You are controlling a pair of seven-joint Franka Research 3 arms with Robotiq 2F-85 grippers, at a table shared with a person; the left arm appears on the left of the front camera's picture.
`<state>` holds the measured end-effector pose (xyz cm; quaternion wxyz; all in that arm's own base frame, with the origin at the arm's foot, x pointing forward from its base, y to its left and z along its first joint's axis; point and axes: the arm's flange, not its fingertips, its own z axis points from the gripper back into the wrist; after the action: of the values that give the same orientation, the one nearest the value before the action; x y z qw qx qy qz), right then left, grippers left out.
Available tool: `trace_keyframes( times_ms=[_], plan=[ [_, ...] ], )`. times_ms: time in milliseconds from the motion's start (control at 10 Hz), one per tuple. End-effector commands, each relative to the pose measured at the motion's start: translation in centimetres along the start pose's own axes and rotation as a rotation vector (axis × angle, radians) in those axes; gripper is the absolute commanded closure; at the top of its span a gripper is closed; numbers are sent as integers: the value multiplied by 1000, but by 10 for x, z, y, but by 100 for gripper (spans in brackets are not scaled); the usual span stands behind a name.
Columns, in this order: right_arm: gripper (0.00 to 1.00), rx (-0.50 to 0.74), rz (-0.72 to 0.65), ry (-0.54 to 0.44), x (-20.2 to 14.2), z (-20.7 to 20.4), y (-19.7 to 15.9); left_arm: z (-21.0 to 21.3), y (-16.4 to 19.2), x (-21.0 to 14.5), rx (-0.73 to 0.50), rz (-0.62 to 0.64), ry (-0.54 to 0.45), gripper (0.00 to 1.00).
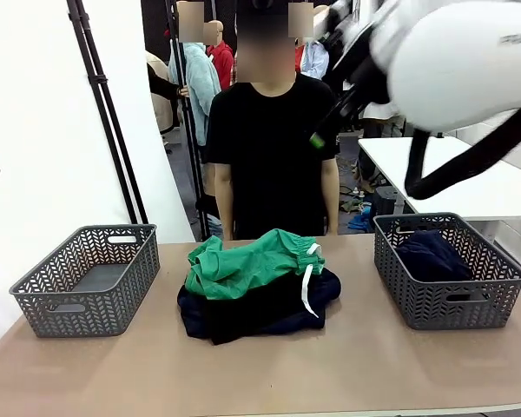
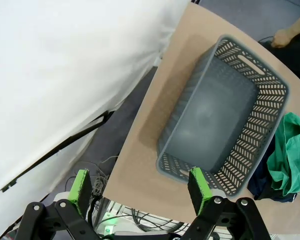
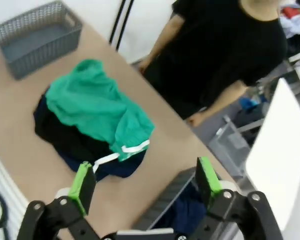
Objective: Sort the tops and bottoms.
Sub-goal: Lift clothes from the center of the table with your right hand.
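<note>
While left gripper (image 2: pixel 140 182) and right gripper (image 3: pixel 145 172) gape wide, we should pinch only the bright green cloth bottoms (image 1: pixel 252 261), 12 o'clock atop dark clothes (image 1: pixel 252 314).

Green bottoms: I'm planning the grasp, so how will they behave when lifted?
The green bottoms look soft and crumpled, so probably floppy and light. The white drawstring hangs loose and may trail. They lie on dark clothes, which might drag along.
</note>
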<state>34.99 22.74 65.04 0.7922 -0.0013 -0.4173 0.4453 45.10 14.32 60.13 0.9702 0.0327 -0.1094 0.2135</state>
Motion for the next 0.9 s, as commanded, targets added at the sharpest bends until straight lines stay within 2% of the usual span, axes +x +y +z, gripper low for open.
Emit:
trace_keyframes(
  times_ms=[0,200,300,400,800],
  plan=[
    [0,-21,72,112,16,-45,-16,1,0,0,-1,19,-5,0],
    [0,17,93,245,11,-108,-6,1,0,0,-1,19,-5,0],
    [0,17,86,280,6,-132,-4,1,0,0,-1,19,-5,0],
    [0,32,73,178,-1,-96,-3,1,0,0,-1,19,-5,0],
    [0,32,73,178,-1,-96,-3,1,0,0,-1,19,-5,0]
  ],
)
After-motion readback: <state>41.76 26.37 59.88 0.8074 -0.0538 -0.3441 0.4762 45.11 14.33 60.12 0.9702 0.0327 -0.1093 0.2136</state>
